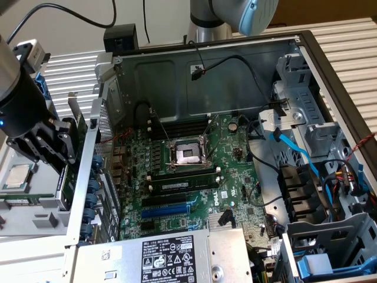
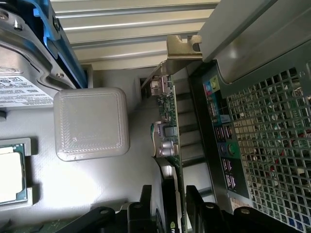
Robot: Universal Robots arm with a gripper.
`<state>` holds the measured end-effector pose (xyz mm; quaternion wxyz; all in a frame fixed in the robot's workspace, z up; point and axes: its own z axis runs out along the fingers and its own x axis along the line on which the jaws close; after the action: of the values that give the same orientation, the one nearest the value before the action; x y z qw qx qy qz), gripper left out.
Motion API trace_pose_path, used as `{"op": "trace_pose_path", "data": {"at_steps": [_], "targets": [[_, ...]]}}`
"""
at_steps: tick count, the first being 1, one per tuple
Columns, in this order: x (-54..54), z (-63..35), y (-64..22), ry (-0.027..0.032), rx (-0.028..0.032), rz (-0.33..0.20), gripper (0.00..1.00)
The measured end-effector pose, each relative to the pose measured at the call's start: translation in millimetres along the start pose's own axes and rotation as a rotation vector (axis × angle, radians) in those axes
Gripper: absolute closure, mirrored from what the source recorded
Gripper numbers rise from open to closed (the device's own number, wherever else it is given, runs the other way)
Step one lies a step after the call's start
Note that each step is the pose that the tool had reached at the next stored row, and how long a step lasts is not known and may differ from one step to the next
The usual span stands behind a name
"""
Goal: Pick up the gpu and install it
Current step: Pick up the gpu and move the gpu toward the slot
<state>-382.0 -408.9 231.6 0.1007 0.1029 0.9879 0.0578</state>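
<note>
The gpu (image 2: 169, 141) stands edge-on between my fingers, a thin green card with its metal bracket at the far end and a black shroud close to the fingers. My gripper (image 2: 170, 213) is open around it, one black finger (image 2: 145, 206) on each side. In the exterior view the gripper (image 1: 62, 150) hangs at the exterior view's left, just outside the computer case's rear wall (image 1: 97, 171), with the gpu (image 1: 75, 121) standing beside that wall. The large green motherboard (image 1: 194, 177) lies inside the open case.
The perforated rear panel with ports (image 2: 257, 145) is close beside the card. A pale square block (image 2: 91, 124) and a CPU in its tray (image 1: 15, 177) lie on the grey surface outside the case. A power supply (image 1: 171, 256) and cables (image 1: 294, 153) are inside the case.
</note>
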Motion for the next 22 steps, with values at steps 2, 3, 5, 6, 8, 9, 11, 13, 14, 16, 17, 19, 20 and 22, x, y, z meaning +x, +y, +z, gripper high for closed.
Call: {"op": "trace_pose_path", "data": {"at_steps": [2, 3, 5, 6, 8, 9, 11, 13, 14, 16, 17, 19, 20, 22], "targets": [[-0.1, 0.1, -0.2, 0.0000, 0.0001, 0.000, 0.59], [-0.2, 0.1, -0.2, -0.0001, 0.0000, 0.000, 0.59], [-0.2, 0.1, -0.2, -0.0001, 0.0000, 0.000, 0.59], [-0.3, 0.2, -0.2, -0.0002, -0.0001, 0.000, 0.59], [-1.2, 0.4, -0.1, 0.0018, 0.0002, 0.000, 0.59], [-1.5, 0.5, 0.0, 0.0023, 0.0005, 0.000, 0.59], [-1.6, 0.5, 0.0, 0.0025, 0.0005, 0.001, 0.59], [-1.6, 0.4, 0.0, 0.0026, 0.0006, 0.001, 0.59], [-1.7, 0.4, 0.0, 0.0026, 0.0006, 0.000, 0.59], [-1.7, 0.4, 0.0, 0.0026, 0.0006, 0.000, 0.59], [-1.7, 0.4, 0.0, 0.0026, 0.0005, 0.000, 0.59], [-1.7, 0.5, 0.0, 0.0026, 0.0005, 0.000, 0.61], [-1.7, 0.4, 0.0, 0.0027, 0.0006, 0.000, 0.68], [-1.7, 0.5, 0.0, 0.0025, 0.0005, 0.000, 0.68]]}}
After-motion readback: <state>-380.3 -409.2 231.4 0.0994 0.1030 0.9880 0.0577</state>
